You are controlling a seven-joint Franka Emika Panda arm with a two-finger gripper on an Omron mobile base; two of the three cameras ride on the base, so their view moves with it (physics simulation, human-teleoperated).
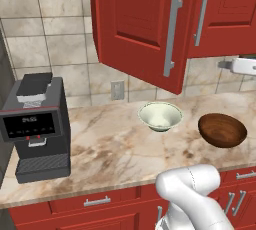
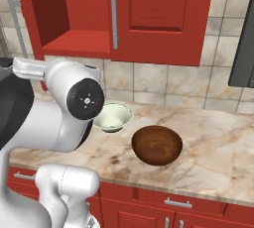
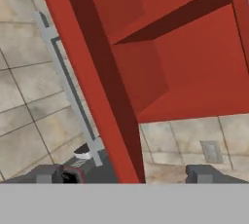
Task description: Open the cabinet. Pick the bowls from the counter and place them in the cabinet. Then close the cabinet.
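Observation:
The red wall cabinet (image 2: 149, 19) has its left door (image 1: 140, 24) swung wide open, baring the red shelf (image 2: 79, 41); the right door with its grey bar handle (image 1: 201, 14) is shut. On the marble counter (image 1: 110, 144) stand the cream-green bowl (image 1: 160, 115) (image 2: 113, 117) and, right of it, the brown wooden bowl (image 1: 222, 130) (image 2: 157, 145). My gripper (image 3: 126, 173) is open and empty, up beside the open door's lower end, with the door edge (image 3: 97, 91) rising between its fingertips (image 3: 48, 173). The door's handle (image 3: 68, 86) lies left of that edge. The hand (image 1: 239, 65) (image 2: 27, 67) hovers well above both bowls.
A black coffee machine (image 1: 35, 129) stands on the counter's left end. A wall outlet (image 1: 117, 90) sits in the tiled backsplash. Red base cabinets with short handles (image 1: 97, 201) run below the counter. A dark appliance (image 2: 243, 48) hangs at the far right.

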